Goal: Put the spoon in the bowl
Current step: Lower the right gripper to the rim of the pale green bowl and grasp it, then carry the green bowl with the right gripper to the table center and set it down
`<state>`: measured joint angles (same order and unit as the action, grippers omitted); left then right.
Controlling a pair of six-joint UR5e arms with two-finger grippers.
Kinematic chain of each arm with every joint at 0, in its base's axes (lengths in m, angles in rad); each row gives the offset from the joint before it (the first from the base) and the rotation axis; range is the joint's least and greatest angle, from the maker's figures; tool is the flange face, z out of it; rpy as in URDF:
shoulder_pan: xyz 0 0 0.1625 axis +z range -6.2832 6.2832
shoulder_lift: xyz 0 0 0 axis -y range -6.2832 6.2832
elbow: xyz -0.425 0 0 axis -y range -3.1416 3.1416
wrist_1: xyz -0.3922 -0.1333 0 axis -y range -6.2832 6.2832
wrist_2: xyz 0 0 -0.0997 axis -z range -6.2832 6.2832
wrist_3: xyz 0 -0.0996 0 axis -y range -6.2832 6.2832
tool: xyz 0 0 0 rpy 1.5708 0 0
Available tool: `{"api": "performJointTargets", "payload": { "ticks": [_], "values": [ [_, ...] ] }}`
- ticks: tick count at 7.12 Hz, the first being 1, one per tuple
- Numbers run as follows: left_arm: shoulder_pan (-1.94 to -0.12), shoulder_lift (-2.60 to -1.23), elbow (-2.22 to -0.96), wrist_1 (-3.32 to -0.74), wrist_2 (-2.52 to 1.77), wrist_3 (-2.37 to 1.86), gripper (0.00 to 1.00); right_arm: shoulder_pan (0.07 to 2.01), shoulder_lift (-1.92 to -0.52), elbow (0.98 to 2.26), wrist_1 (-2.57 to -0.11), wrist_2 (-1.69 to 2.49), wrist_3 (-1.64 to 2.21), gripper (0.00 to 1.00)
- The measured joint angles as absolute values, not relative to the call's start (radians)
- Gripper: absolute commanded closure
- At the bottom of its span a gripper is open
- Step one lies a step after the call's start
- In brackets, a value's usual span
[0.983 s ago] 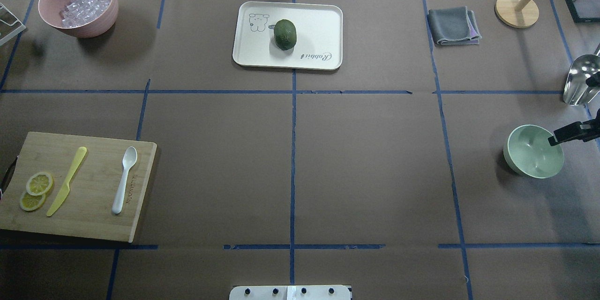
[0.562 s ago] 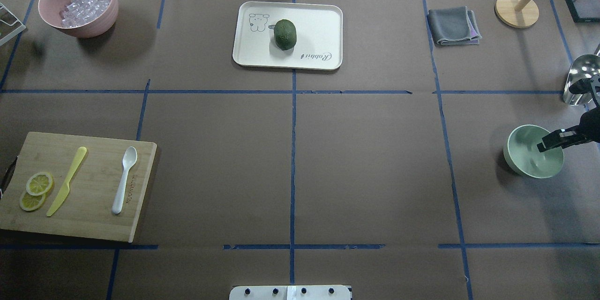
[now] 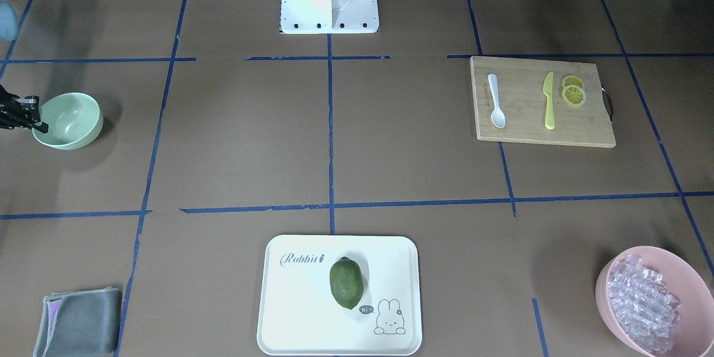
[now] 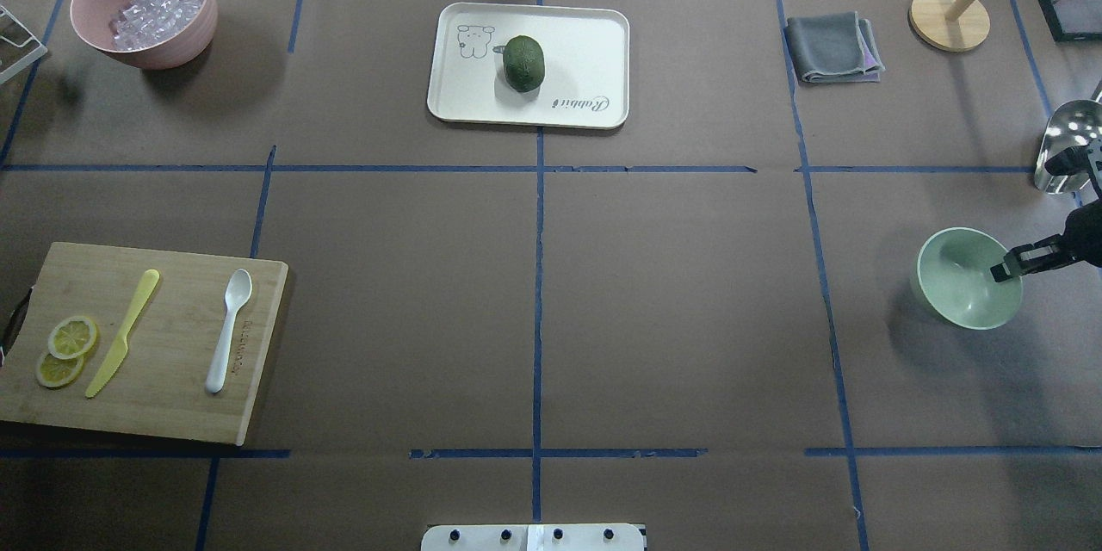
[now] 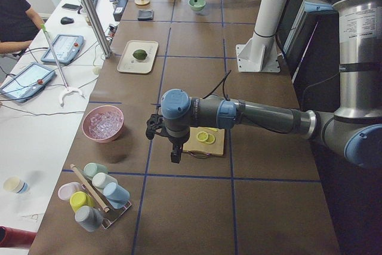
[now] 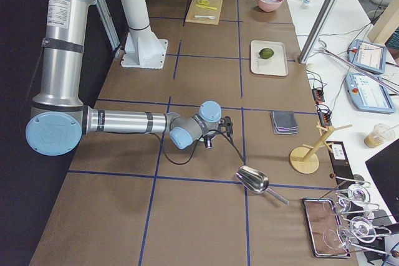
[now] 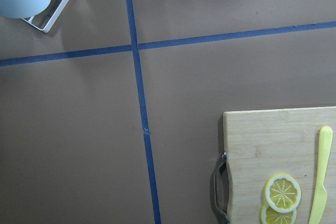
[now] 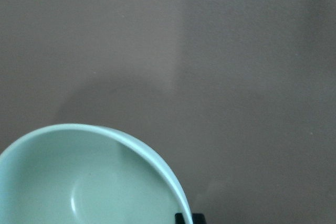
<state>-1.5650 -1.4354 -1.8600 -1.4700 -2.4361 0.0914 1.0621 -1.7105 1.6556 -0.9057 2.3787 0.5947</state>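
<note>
Since a second ago the bowl [image 4: 957, 286] has slid slightly toward the table's centre. The right gripper [image 4: 1000, 270] — then held over the rim on the robot's right — now has its jaws pinching that rim. The spoon [image 4: 229, 329] has not moved: it lies on the cutting board [image 4: 172, 400] beside the yellow knife [image 4: 122, 333], well apart from the bowl. The left gripper [image 5: 173, 153] hangs near the board's outer end; I cannot tell how its jaws stand. The tray [image 3: 295, 312] reads "Rabbit", with "hi~" beside a drawn rabbit — the board's engraved mark is too small to read.
</note>
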Motion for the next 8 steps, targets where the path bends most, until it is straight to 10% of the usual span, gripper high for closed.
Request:
{"api": "performJointTargets", "payload": {
  "ticks": [8],
  "values": [
    [-1.544, -1.428, -1.879, -1.480, -2.438, 0.093, 0.00, 0.578, -1.066, 1.670, -1.151, 2.068, 1.478, 1.00]
  ]
}}
